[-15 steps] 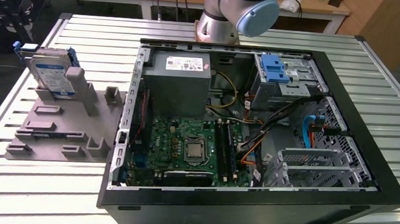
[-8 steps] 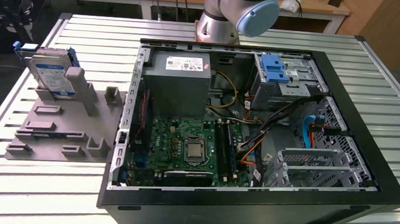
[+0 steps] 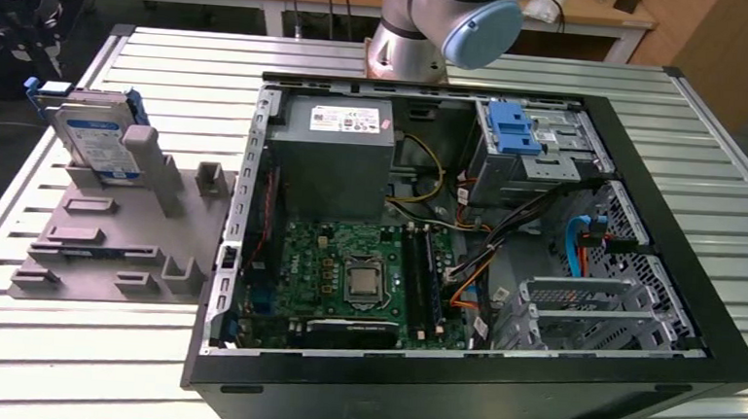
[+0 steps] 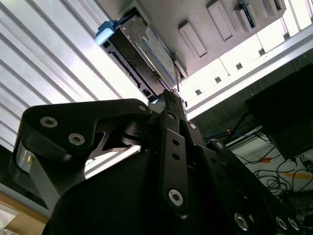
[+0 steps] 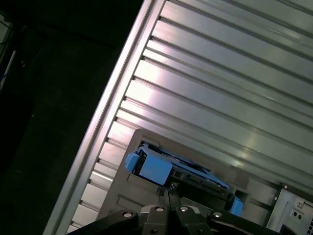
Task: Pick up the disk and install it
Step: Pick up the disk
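Disk [image 3: 98,144] upright on grey stand [image 3: 99,241]; second wrist view shows gripper [image 4: 168,96] close.

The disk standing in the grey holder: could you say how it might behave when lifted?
Probably rigid: the disk looks like a flat metal-cased slab. Standing on edge in the grey holder, it may tip if nudged sideways. Its blue bracket looks plastic, so possibly flexes.

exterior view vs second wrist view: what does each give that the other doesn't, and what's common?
Exterior view: the open computer case, its motherboard, grey power supply and blue latch on the drive cage.
Second wrist view: the gripper from behind its linkage, pointing toward the disk, plus cables on the floor.
Both: the disk standing on edge in the grey holder on the slatted table.
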`<state>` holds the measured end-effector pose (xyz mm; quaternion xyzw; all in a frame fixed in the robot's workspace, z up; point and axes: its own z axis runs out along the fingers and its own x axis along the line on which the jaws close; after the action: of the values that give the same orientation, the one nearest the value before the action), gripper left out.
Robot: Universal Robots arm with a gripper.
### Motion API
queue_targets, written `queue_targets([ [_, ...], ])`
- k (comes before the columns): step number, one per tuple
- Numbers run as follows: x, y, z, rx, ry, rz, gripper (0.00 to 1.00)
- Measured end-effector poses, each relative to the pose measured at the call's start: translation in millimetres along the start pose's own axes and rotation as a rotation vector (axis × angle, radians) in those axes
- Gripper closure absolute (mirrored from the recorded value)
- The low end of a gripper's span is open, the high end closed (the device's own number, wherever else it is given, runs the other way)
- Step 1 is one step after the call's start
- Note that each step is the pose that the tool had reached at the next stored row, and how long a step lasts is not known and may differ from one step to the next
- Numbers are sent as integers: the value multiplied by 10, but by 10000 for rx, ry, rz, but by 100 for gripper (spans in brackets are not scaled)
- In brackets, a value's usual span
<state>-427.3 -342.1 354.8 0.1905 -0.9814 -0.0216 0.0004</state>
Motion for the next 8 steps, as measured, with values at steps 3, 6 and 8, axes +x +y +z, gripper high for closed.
queue_targets([
  [3, 0, 0, 0, 0, 0, -2, 89],
  [6, 0, 0, 0, 0, 0, -4, 89],
  [8, 0, 0, 0, 0, 0, -6, 89],
])
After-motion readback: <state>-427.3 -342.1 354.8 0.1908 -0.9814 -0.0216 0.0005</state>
